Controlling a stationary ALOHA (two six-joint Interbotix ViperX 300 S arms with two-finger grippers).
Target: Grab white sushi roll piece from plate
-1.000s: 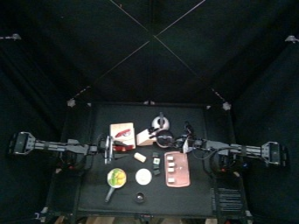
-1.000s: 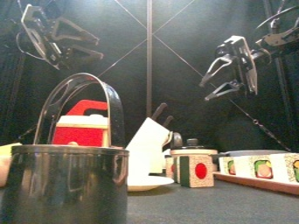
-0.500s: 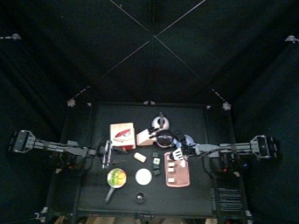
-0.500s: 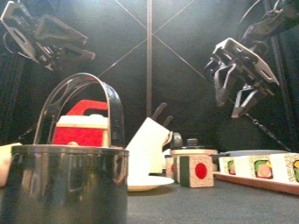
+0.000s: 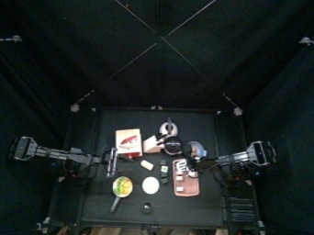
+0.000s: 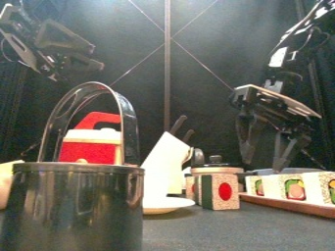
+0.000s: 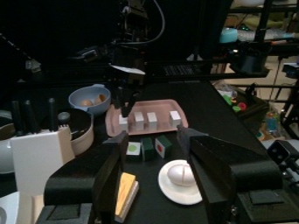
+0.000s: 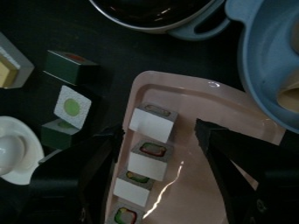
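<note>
The salmon-pink plate (image 8: 222, 109) holds a row of white sushi roll pieces (image 8: 153, 125); it also shows in the top view (image 5: 186, 186), the front view (image 6: 268, 203) and the left wrist view (image 7: 118, 129). My right gripper (image 8: 160, 131) is open and hangs just above the plate, its jaws either side of the end piece, touching nothing. It shows in the front view (image 6: 262, 147) and the top view (image 5: 185, 166). My left gripper (image 7: 158, 162) is open and empty, held high at the table's left (image 6: 53, 49).
A blue bowl (image 8: 274, 61) and a dark pot (image 8: 152, 13) stand right beside the plate. Green-marked pieces (image 8: 73, 107) and a white disc (image 8: 14, 144) lie on its other side. A black pot with a handle (image 6: 72, 206), a red box (image 6: 92, 137) and a knife block (image 6: 164, 162) stand nearby.
My right gripper has come down and moved over the plate. The left gripper has barely moved, still high at the left.
</note>
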